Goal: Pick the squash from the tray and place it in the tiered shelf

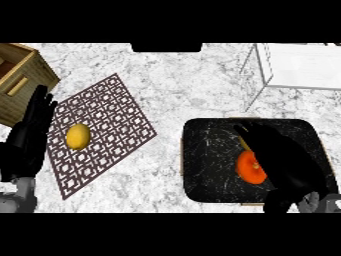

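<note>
Right robot hand [287,165] over squash [250,167], axis unclear.

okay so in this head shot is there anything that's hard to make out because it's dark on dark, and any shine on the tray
Head view: the right robot hand is black over the black tray, so its outline nearly vanishes and its finger pose is unclear; the orange squash beside it stands out. Faint pale streaks show on the tray's surface, with no strong glare. The left robot hand reads clearly against the pale counter.
</note>
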